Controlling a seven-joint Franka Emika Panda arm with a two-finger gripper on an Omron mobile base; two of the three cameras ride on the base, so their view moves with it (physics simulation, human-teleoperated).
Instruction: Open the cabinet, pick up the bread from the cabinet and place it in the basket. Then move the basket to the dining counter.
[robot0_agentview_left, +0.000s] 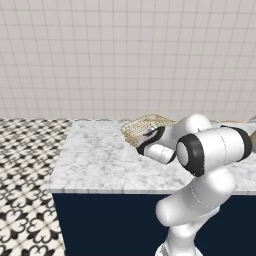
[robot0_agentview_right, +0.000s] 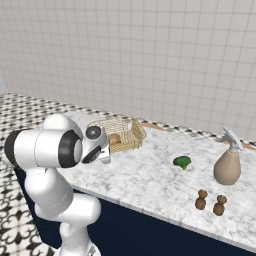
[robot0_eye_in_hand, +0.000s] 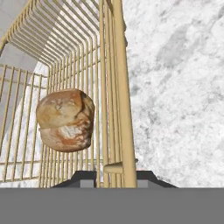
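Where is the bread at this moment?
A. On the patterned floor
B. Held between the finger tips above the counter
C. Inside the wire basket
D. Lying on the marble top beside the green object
C: in the hand view the bread lies behind the golden wires of the basket, and in the right base view it shows inside the basket on the marble counter.

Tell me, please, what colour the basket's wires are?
Golden yellow; the basket shows best in the hand view, with the bread inside.
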